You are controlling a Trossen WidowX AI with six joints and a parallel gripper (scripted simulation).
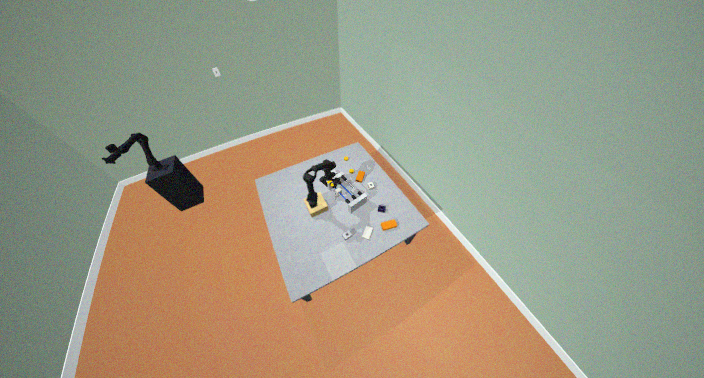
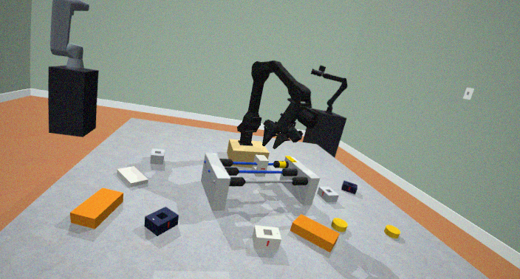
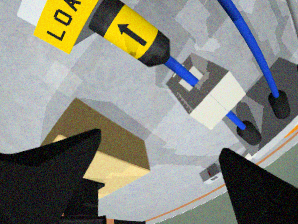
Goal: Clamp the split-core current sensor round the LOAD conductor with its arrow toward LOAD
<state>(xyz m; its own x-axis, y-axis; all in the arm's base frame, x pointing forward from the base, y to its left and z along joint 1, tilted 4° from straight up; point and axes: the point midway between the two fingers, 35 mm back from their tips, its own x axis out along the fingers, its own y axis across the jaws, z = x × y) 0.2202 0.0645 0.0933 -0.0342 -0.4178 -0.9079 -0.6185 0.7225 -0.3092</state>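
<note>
A pale block-shaped sensor (image 2: 261, 161) (image 3: 220, 102) sits around the blue LOAD conductor (image 2: 241, 163) (image 3: 179, 70), with the conductor passing through its opening. It looks closed; whether it is latched cannot be told. A small red mark shows low on it in the exterior view, too small to read its direction. The yellow LOAD marker (image 2: 290, 159) (image 3: 64, 27) is at one conductor end, beside a yellow sleeve (image 2: 283, 164) (image 3: 131, 34) with a black arrow. My gripper (image 2: 269, 146) (image 3: 162, 145) is open and empty, above and behind the conductor, clear of the sensor.
Two grey end walls (image 2: 215, 182) hold the LOAD conductor, another blue conductor (image 2: 258, 172) and a grey one (image 2: 267, 181). Around them are orange blocks (image 2: 97, 207) (image 2: 314, 232), a navy sensor (image 2: 161, 221), a white sensor (image 2: 267, 238) and yellow discs (image 2: 339, 224). The arm's tan base (image 2: 247, 150) stands behind.
</note>
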